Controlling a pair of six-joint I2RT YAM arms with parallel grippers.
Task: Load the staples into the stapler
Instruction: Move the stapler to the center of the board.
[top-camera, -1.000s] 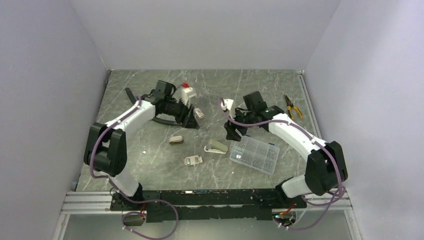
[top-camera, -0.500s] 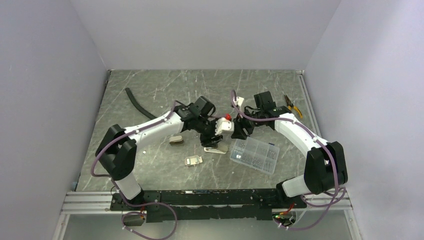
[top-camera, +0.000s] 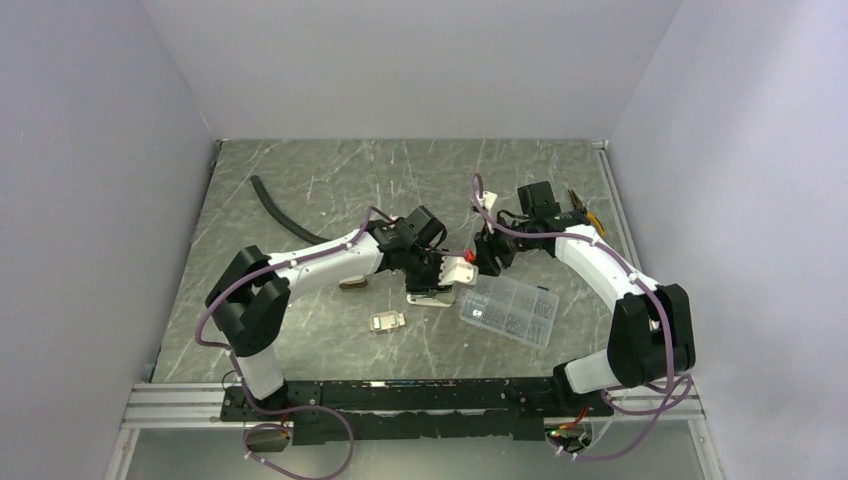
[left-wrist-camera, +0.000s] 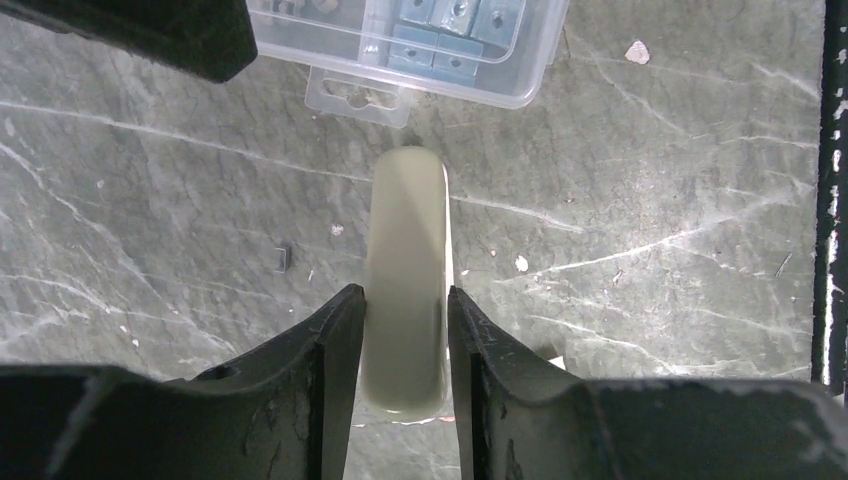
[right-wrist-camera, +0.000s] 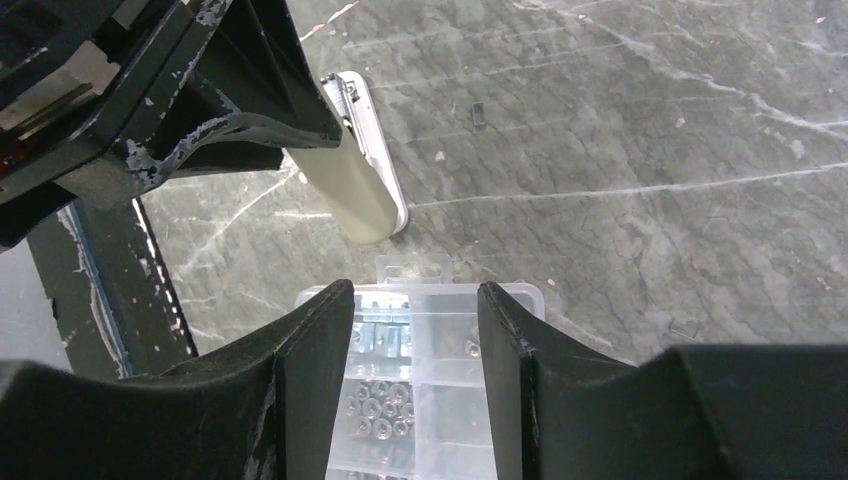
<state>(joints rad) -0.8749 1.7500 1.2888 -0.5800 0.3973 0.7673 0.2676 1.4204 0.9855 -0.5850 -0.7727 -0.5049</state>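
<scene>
Your left end effector (left-wrist-camera: 405, 300) is open around the stapler (left-wrist-camera: 405, 220) — it is lying near the middle of the table (left-wrist-camera: 650, 200), just beside the clear box (right-wrist-camera: 420, 380). Your right end effector (right-wrist-camera: 415, 300) is hovering above that box — fingers apart.

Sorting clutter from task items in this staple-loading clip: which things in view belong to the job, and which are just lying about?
Job: stapler, flanked by the left gripper; right gripper, open nearby.

Lying about: clear box of metal bits; pliers; black hose; small pale piece, too small to identify.
</scene>
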